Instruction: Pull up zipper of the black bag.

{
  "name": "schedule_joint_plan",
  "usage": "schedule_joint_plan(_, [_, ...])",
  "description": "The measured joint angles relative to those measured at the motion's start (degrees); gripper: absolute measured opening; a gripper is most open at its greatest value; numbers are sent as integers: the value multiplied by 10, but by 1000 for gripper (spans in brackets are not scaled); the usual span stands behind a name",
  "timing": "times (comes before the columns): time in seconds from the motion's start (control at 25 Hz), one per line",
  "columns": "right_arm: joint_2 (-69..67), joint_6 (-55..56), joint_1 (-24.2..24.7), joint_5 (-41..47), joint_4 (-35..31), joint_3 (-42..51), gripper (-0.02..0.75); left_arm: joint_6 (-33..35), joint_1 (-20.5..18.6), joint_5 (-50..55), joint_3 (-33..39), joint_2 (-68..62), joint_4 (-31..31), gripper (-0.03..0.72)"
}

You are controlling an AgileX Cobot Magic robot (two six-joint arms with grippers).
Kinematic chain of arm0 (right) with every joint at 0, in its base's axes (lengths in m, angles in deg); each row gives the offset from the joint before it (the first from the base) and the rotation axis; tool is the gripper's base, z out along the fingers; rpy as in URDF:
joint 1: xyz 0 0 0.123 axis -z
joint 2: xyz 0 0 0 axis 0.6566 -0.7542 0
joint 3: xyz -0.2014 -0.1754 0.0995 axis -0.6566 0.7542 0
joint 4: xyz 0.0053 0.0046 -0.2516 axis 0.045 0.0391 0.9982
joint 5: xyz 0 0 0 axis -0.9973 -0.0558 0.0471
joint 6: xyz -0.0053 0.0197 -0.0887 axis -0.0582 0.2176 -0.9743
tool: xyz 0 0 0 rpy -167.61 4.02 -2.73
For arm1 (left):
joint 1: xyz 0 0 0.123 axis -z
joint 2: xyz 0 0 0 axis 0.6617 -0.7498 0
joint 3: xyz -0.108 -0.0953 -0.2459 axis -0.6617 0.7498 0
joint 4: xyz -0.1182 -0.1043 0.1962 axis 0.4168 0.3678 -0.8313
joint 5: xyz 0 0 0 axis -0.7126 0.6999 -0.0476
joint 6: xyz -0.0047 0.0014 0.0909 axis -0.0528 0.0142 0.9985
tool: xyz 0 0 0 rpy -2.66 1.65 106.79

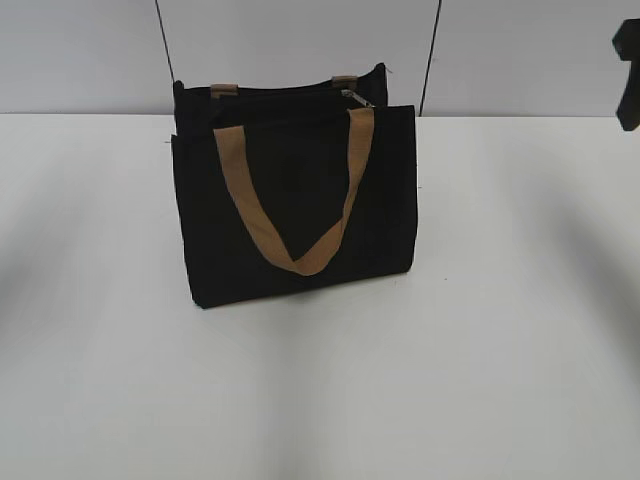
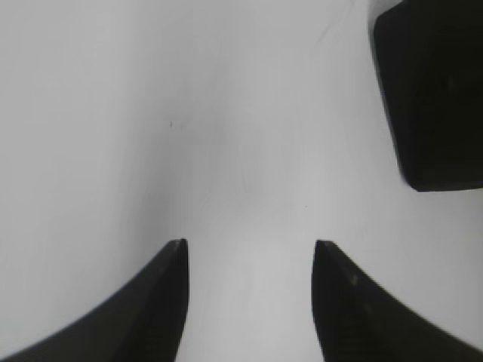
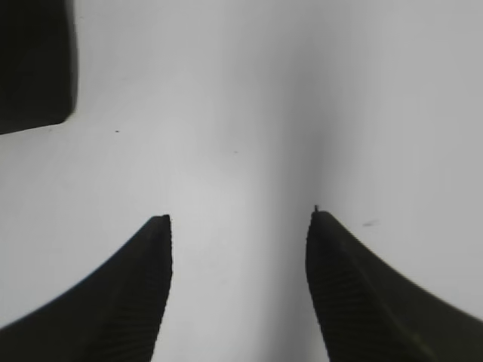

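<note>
The black bag (image 1: 295, 200) stands upright on the white table, a tan strap hanging in a V down its front. The small silver zipper (image 1: 356, 98) sits at the right end of the bag's top opening. My left gripper (image 2: 249, 245) is open and empty over bare table; a corner of the black bag (image 2: 434, 90) shows at its upper right. My right gripper (image 3: 241, 219) is open and empty over bare table; a corner of the black bag (image 3: 34, 64) shows at its upper left. Neither gripper's fingers show in the exterior view.
The white table (image 1: 500, 350) runs back to a pale wall with two dark vertical seams. A dark part of an arm (image 1: 628, 75) pokes in at the right edge of the exterior view.
</note>
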Motion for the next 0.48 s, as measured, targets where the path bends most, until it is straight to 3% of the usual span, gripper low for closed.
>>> schedule_joint_plan(0.16, [20, -7, 38, 1, -1, 26, 430, 43, -45, 39, 0, 0, 33, 396])
schedule_joint_plan(0.48, [206, -11, 43, 4, -33, 222, 430, 60, -52, 99, 4, 30, 36, 396])
